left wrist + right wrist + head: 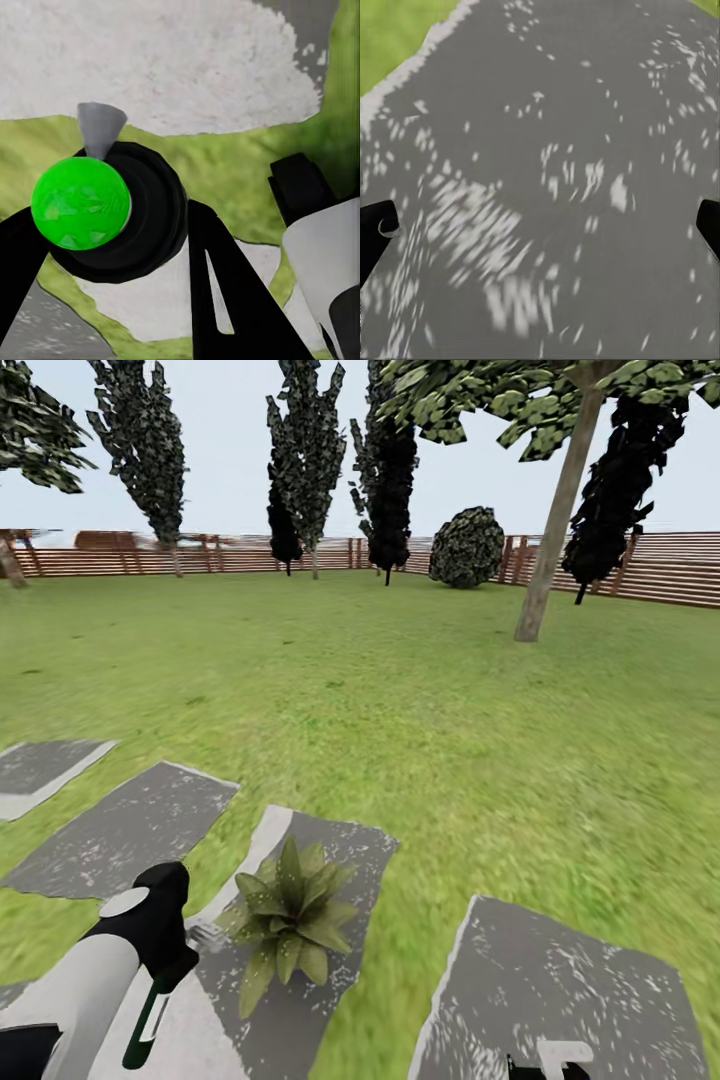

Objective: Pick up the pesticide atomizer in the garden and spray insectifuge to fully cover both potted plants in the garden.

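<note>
From our head camera we look over a green lawn (420, 690) toward a brown slat fence (660, 565), with tall dark trees (305, 455) in a row, a round bush (466, 547) by the fence and a leaning pale trunk (555, 520) on our right. Grey stepping slabs (125, 825) lie in the grass close in front of us. One potted plant (290, 920), a low rosette of broad pointed green leaves, sits on the slab straight ahead; its pot is hidden under the leaves.

Our left arm (90, 980) reaches in from the lower left, its black end just beside the plant. In the left wrist camera our left claw (112, 247) is clamped on the spray bottle (124, 214): the black fingers (225, 292) press against either side of its round dark body, which carries a bright green cap (81, 204) and a small grey cone (100, 129) at the far edge. Below it we see grass and pale slab.

Our right claw (540, 229) hangs over a speckled grey slab (555, 135), its two black fingertips (375, 229) wide apart at the edges of the right wrist picture, with nothing between them. A strip of grass (397, 34) shows in one corner.
</note>
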